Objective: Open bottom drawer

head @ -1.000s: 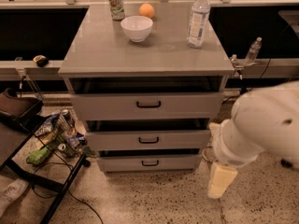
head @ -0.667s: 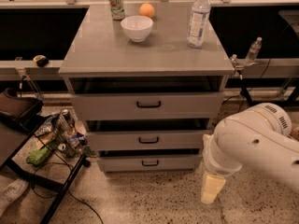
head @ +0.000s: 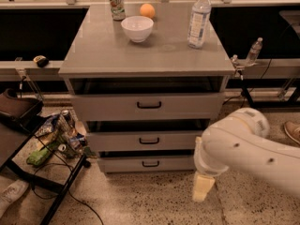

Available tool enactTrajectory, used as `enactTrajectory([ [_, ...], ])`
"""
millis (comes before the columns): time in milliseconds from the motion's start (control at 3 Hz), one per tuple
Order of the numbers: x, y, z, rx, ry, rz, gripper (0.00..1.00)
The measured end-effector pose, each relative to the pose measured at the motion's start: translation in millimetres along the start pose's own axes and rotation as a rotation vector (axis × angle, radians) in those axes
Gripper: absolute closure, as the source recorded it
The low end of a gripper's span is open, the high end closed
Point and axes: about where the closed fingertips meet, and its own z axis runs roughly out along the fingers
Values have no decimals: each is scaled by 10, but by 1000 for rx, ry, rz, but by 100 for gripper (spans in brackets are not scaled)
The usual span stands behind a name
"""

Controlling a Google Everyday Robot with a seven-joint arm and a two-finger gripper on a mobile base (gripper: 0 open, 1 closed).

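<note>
The grey cabinet [head: 149,55] has three drawers stacked in its front. The bottom drawer [head: 122,164] has the shortest front panel and a small black centre handle [head: 150,163]. It sits just above the floor, its front about in line with the other two fronts. My white arm [head: 243,146] reaches in from the right. My gripper [head: 203,187] hangs down as a cream-coloured tip over the floor, just right of the bottom drawer's right end and a little in front of it, apart from the handle.
On the cabinet top stand a white bowl [head: 137,28], an orange [head: 147,10], a can [head: 117,4] and a water bottle [head: 198,18]. A black rack with snack bags and cans [head: 58,135] stands at the left. A shoe [head: 292,131] is at the right edge. The floor is speckled terrazzo.
My arm has swung left and down, bringing the gripper closer to the cabinet's lower right corner. The drawers have not moved.
</note>
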Motion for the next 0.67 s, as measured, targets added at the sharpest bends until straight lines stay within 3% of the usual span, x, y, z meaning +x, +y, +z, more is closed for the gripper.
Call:
enactTrajectory([
  [667, -411, -118, 1674, -17, -79, 22, 0],
])
